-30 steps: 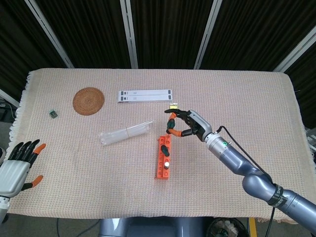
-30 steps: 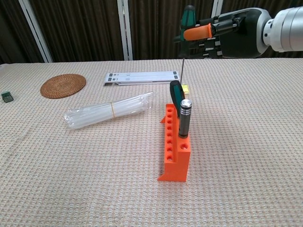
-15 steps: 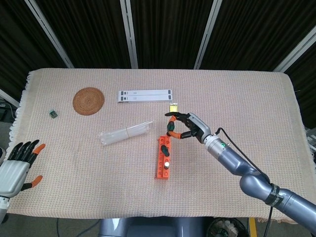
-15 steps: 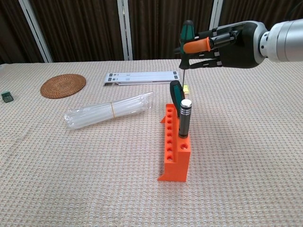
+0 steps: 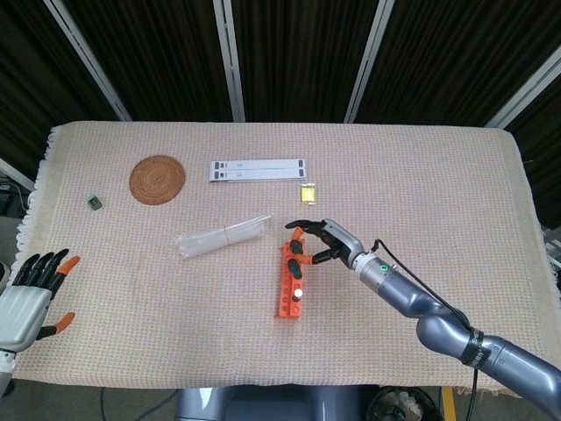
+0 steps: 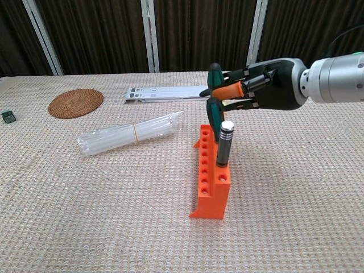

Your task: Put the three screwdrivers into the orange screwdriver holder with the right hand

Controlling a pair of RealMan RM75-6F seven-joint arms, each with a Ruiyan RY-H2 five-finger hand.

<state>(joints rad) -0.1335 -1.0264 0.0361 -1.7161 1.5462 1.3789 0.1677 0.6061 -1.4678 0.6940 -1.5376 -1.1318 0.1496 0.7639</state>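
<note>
The orange screwdriver holder stands mid-table. A silver-handled screwdriver stands upright in its near end, and a green-handled one stands in a hole just behind it. My right hand grips a third, green-handled screwdriver upright right over the holder's far half. Its shaft is hidden behind the standing green handle, so I cannot tell whether the tip is in a hole. My left hand rests open at the table's left edge, holding nothing.
A clear plastic tube bundle lies left of the holder. Further back are a woven coaster, a white strip, a small yellow item and a small green item.
My right hand has come down and toward the holder with the screwdriver, from high behind it to just above its far holes. The left hand has not moved.
</note>
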